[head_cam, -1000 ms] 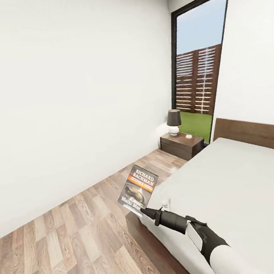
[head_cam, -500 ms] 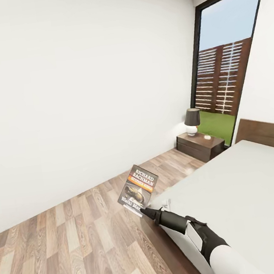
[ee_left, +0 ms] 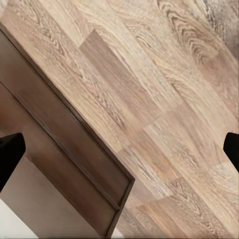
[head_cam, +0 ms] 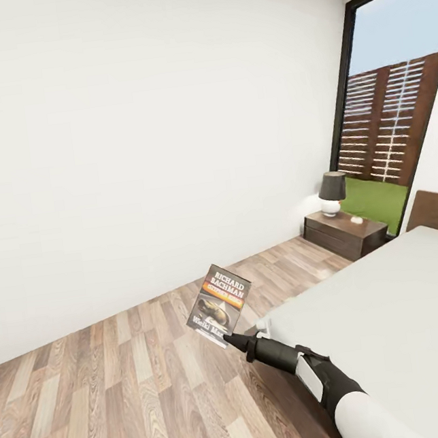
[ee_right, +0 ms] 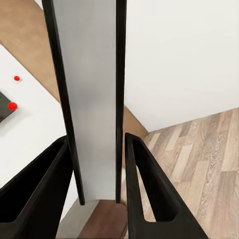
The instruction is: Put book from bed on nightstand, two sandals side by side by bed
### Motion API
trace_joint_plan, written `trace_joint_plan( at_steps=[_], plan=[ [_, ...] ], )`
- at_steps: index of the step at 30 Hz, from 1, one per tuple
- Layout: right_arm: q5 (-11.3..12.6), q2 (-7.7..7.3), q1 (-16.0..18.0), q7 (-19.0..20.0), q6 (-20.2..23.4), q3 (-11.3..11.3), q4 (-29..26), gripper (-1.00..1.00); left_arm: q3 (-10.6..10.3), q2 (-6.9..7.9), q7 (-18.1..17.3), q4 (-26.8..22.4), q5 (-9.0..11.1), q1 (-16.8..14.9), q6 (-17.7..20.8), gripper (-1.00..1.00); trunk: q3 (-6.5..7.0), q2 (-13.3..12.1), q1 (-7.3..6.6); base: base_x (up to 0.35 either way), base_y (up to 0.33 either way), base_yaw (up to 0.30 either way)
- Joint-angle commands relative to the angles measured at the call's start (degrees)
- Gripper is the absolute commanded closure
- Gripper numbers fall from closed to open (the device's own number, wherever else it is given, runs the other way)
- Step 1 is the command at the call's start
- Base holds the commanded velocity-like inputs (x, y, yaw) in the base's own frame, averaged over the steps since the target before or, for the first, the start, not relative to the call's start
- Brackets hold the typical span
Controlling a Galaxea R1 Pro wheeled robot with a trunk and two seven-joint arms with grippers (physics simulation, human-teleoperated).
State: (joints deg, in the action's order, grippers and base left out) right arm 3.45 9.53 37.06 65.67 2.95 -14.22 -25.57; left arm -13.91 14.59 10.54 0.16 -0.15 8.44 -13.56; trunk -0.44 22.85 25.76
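The book, a dark paperback with an orange band and "Richard Bachman" lettering, hangs tilted above the floor just off the bed's corner. My right gripper is shut on its lower edge. In the right wrist view the book stands edge-on between the two black fingers. The bed, pale-grey mattress on a dark frame, spreads out to the right. A dark-brown nightstand stands by the window at the far right. My left gripper hangs open over the floor beside the bed frame. The sandals are out of view.
A dark-shaded lamp and a small white object sit on the nightstand. A white wall runs along the left, with wood-plank floor between it and the bed. A tall black-framed window shows a slatted fence.
The camera has swung left, so window, nightstand and bed sit further right in the picture. The book stays held in my right gripper at the same spot in view.
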Motion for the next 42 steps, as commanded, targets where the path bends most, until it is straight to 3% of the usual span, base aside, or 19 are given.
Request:
trace_joint_plan(
  at_steps=[1, 26, 42],
  plan=[
    [0.07, 0.05, 0.03, 0.25, 0.30, -0.31, 0.00, 1.00, -0.42, 0.00, 0.27, 0.02, -0.02, 0.00, -0.15, -1.00, -0.04, 0.07, 0.02, -0.056, 0.106, 0.144],
    [0.20, -0.01, 0.01, 0.26, 0.30, 0.16, 0.09, 1.00, -0.42, -0.22, 0.27, 0.02, -0.03, 0.00, -0.15, -1.00, -0.04, 0.07, 0.02, -0.009, 0.017, 0.091],
    [-0.09, -0.12, 0.02, 0.17, 0.30, 0.95, 2.41, 1.00, -0.53, -2.12, 0.27, -0.01, -0.10, -0.03, -0.15, -1.00, -0.62, 0.07, 0.02, 0.000, 0.000, 0.003]
  ],
)
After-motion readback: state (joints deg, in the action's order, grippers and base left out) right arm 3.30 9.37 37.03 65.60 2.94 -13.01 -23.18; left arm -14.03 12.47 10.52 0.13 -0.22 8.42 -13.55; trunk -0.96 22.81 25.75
